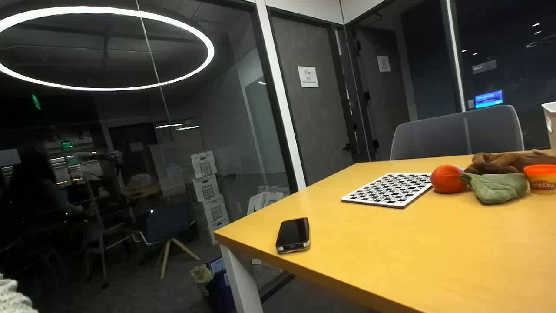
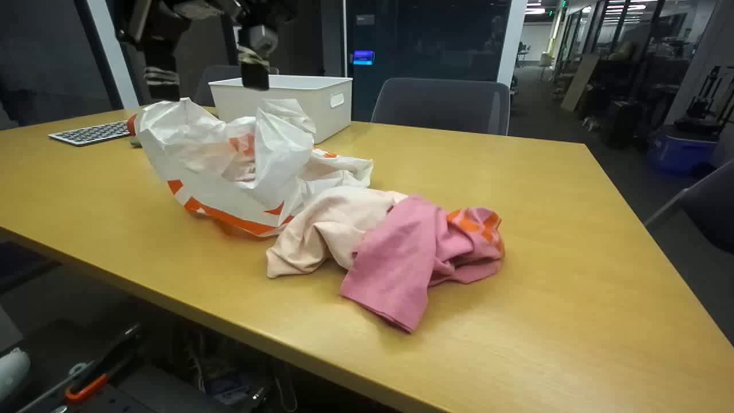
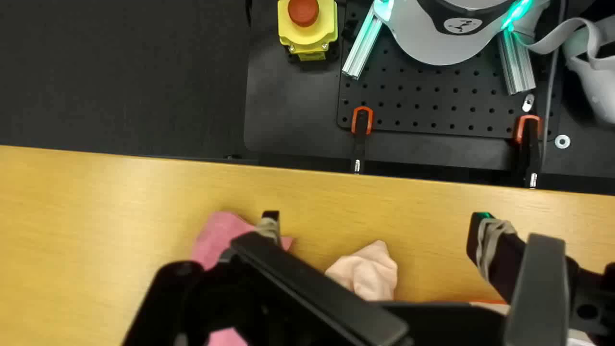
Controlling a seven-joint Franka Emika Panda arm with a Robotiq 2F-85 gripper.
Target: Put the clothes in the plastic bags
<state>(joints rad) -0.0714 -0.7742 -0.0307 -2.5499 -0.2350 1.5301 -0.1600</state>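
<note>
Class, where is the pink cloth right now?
In an exterior view, the pink cloth lies on the table, just right of the cream cloth and partly hiding it.

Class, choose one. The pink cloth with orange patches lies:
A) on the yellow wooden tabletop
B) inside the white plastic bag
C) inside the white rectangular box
A: in an exterior view, the pink cloth with orange patches lies on the yellow wooden tabletop, outside the white plastic bag.
</note>
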